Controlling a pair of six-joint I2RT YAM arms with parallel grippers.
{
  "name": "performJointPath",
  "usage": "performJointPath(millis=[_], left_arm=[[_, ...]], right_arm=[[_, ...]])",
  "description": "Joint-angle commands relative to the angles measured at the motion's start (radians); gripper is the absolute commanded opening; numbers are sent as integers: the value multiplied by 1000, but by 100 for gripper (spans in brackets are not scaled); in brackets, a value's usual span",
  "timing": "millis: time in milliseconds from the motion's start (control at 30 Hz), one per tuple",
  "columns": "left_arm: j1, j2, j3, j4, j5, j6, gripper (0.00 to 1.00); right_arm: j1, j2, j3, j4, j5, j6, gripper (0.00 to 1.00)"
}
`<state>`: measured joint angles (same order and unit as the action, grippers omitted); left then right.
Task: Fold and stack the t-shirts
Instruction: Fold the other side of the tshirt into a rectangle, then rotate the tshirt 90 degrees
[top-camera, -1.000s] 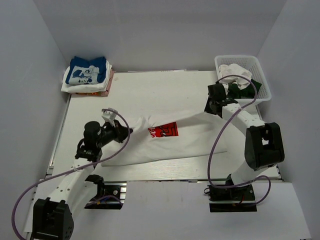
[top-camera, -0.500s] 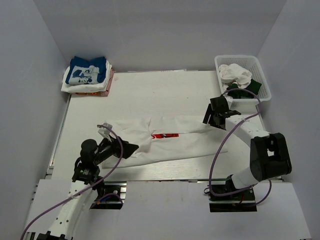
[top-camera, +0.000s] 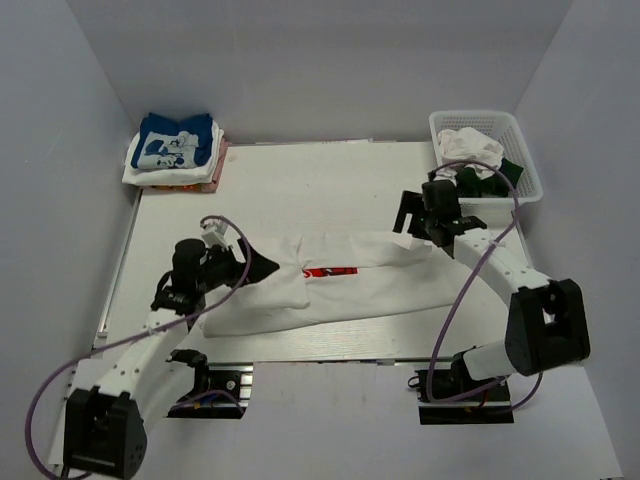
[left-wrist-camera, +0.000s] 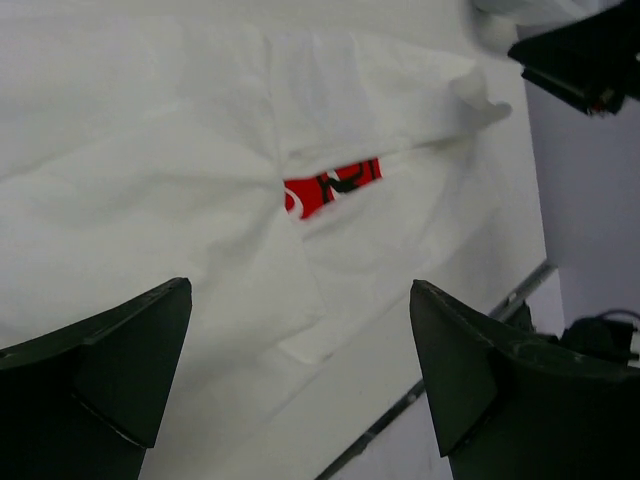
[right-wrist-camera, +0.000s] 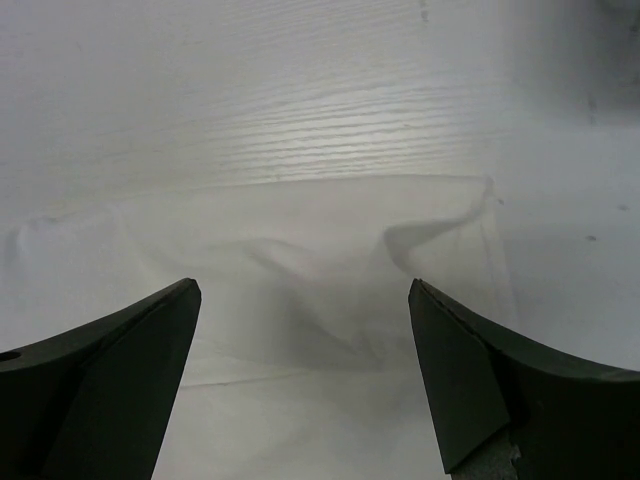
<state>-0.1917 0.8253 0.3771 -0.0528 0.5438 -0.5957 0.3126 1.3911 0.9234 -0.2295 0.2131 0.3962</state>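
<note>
1. Plainly, both grippers are empty: the left gripper and the right gripper each hold their jaws spread wide, with nothing between them. One hangs over each end of the shirt.
2. The white t-shirt lies as a long band across the near middle of the table, running from left to right. Only a strip of its red logo shows at a fold line.
3. The lengthwise fold looks laid down, so the step in hand is probably a fresh grip for the crosswise fold.
4. To do it well, pinch every layer at an end — the right wrist view shows a rumpled corner there — and carry it over level, keeping the edges aligned.
5. The folded stack waits at the far left with the blue t-shirt on top. The basket of unfolded shirts sits at the far right.
</note>
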Motion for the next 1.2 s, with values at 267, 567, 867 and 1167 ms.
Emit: performJointPath(millis=[267,567,867,1167], left_arm=[[14,507,190,-119,-249,-39,100],[23,875,431,-203,-363,-29,100],[-2,1663,1597,-478,-185,83,100],[-89,2113,2066,28,16,-257,100]], right_arm=[[16,187,-38,16,-132,108,90],[-72,128,-173,-2,-156,113,90],[104,7,-310,-33,-285,43,90],[591,6,-311,-189,-497,0,90]])
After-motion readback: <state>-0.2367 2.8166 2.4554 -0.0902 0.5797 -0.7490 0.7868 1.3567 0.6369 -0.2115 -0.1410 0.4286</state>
